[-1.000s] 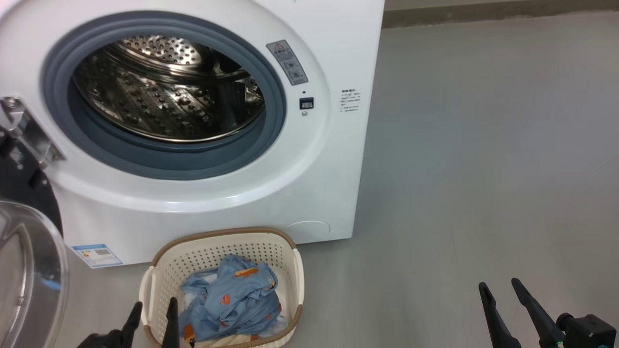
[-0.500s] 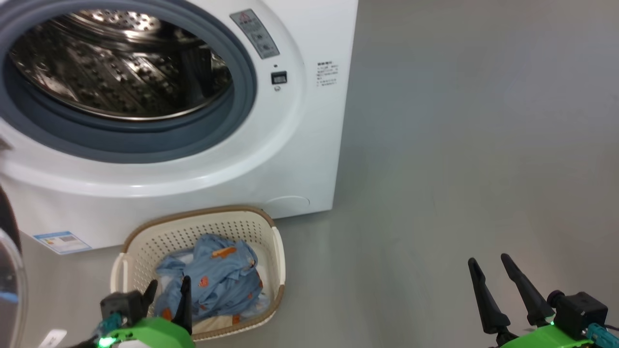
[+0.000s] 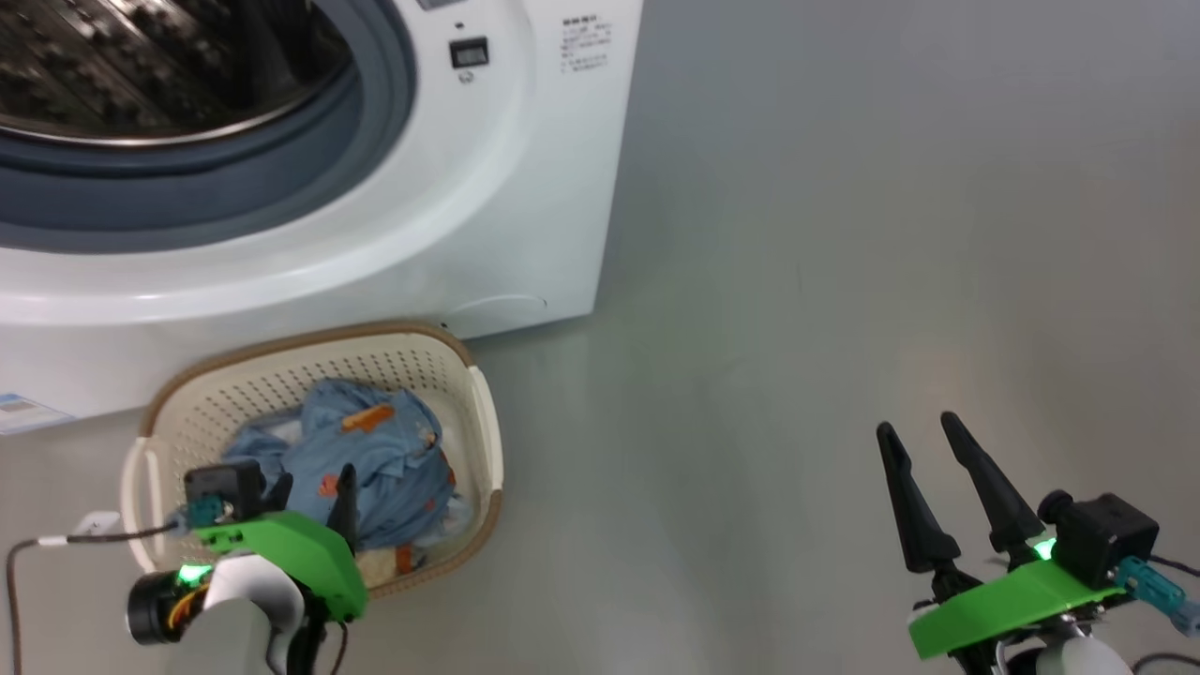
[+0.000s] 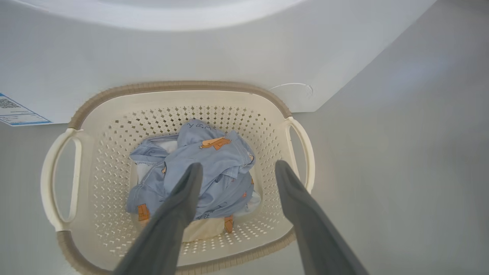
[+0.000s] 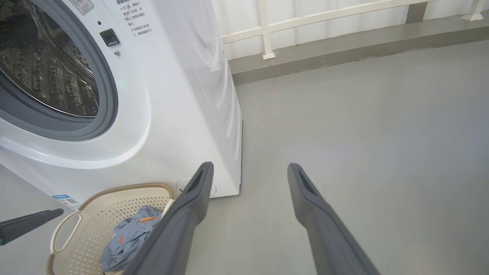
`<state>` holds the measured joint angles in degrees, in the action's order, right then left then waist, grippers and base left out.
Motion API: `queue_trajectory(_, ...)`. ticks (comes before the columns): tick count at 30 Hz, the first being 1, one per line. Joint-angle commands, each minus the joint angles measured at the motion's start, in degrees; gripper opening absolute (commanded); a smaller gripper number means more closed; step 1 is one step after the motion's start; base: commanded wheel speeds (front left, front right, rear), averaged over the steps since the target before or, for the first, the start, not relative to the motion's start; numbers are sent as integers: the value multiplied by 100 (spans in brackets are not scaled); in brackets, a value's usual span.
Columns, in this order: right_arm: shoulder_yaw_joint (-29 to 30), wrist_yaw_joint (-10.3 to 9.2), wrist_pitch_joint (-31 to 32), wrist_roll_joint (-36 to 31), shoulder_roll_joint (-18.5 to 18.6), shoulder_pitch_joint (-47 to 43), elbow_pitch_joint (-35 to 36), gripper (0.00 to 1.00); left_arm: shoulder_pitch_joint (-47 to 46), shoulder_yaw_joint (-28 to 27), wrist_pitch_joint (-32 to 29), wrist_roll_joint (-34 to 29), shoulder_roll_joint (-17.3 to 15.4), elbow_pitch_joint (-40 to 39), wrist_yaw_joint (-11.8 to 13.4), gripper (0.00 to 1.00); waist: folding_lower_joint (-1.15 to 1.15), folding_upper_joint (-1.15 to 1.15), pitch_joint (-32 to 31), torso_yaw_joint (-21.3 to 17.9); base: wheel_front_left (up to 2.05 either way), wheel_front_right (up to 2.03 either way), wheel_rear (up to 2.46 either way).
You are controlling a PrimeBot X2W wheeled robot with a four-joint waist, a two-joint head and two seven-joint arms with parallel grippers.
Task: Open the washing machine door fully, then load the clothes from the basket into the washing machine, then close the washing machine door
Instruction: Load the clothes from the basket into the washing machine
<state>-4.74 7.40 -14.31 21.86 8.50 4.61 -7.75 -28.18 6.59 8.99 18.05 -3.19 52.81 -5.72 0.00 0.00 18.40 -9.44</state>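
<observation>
Both gape wide, empty: right claw [image 3: 917, 422] idle; your left claw [image 4: 238, 165] has come above the clothes [image 4: 214, 160] in the basket [image 4: 172, 86]. Grab next.

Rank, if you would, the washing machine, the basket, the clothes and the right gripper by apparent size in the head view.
1. washing machine, though cropped
2. basket
3. clothes and right gripper look alike; the gripper sits nearer the camera, so I leave them unranked.
</observation>
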Motion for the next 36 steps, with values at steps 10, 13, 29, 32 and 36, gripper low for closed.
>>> queue_trajectory(10,-304,9,-69,111,-105,424,103,100,-761,-239,175,77,-451,1011,162,100,0,0,963,-593,0,0,0)
queue_trajectory(13,-355,9,-69,135,-136,520,102,100,-945,-215,204,63,-512,1218,196,100,0,0,1128,-667,0,0,0)
queue_trajectory(29,-772,9,-69,325,-346,945,30,100,-1746,-132,39,28,-1066,1858,453,100,0,0,2062,-1122,0,0,0)
queue_trajectory(32,-793,9,-69,366,-373,977,30,100,-1833,-127,-17,34,-1201,1907,490,100,0,0,2218,-1211,0,0,0)
queue_trajectory(36,-789,9,-69,392,-393,997,29,100,-1915,-114,-46,35,-1334,1939,510,100,0,0,2353,-1271,0,0,0)
